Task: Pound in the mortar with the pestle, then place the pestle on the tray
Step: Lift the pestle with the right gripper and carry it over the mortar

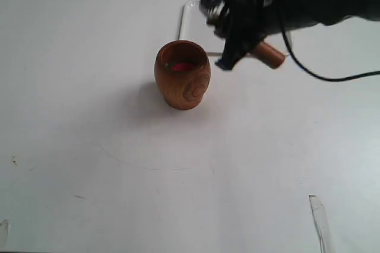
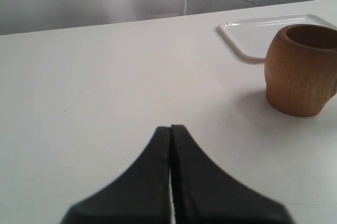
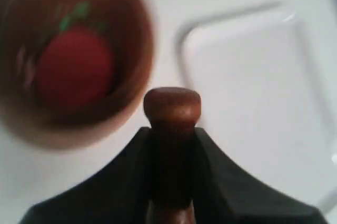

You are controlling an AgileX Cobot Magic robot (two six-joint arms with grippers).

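Observation:
The orange-brown wooden mortar [image 1: 182, 75] stands upright mid-table, red showing inside [image 3: 73, 69]; it also appears in the left wrist view [image 2: 300, 70]. My right gripper [image 1: 228, 60] is shut on the dark brown pestle [image 1: 270, 55], held in the air just right of the mortar and over the near edge of the white tray [image 1: 193, 21]. In the right wrist view the pestle's knob [image 3: 171, 105] sticks out between the black fingers [image 3: 221, 182], beside the mortar's rim and above the tray [image 3: 253, 87]. My left gripper [image 2: 170, 129] is shut and empty, raised over the table, apart from the mortar.
The tray [image 2: 258, 34] lies behind the mortar, mostly covered by the right arm in the exterior view. A black cable [image 1: 332, 76] hangs from the right arm. A strip of tape [image 1: 319, 217] sits at the front right of the white table.

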